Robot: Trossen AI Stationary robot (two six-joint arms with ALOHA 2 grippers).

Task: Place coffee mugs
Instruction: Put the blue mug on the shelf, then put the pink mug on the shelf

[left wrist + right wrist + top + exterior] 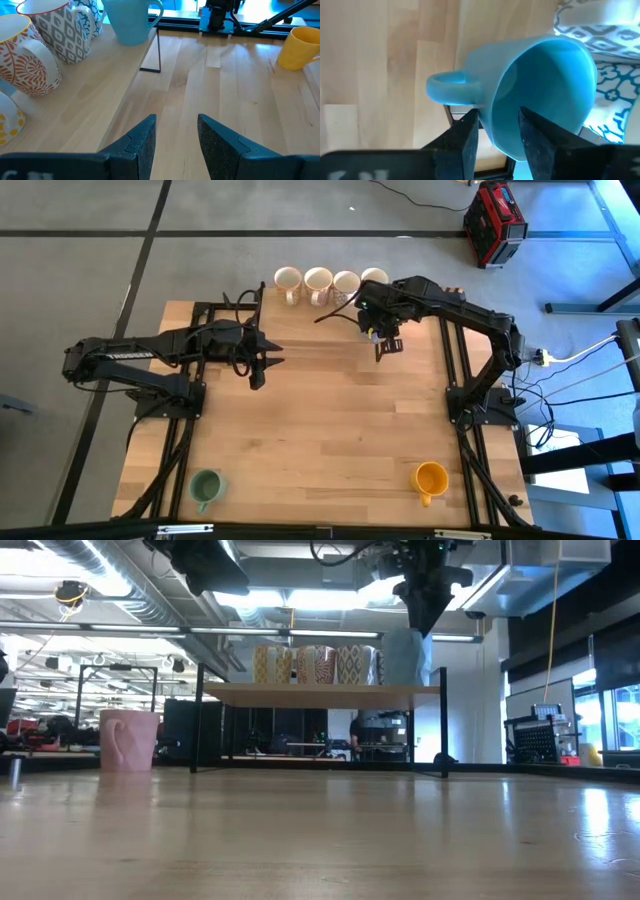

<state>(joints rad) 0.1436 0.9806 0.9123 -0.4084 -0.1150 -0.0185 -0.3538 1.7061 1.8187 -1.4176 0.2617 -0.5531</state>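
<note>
Left gripper (272,363): hovers over the left-centre of the tabletop (330,440), fingers a little apart, nothing between them; the left wrist view shows bare wood below the gap.

Green mug (206,487): near-left corner of the tabletop, upright, alone.

Pink mug (129,739): seen only in the low view, standing upright on the tabletop at the left.

Raised shelf (320,692): wooden board on dark legs along the far edge. It carries a row of patterned cream mugs: a yellow-patterned one (266,664), an orange-patterned one (27,55), a grey-patterned one (60,27) and a blue-patterned one (90,17), close side by side.

Light blue mug (530,95): at the right end of that row, just beside the patterned mugs. The low view suggests it sits on the shelf, though its base is not clearly shown.

Right gripper (497,132): over the far right of the tabletop at the shelf, fingers narrowly parted astride the rim of the light blue mug, one inside the mouth and one outside by the handle.

Orange-yellow mug (431,478): near-right area of the tabletop, upright, well apart from the rest.
</note>
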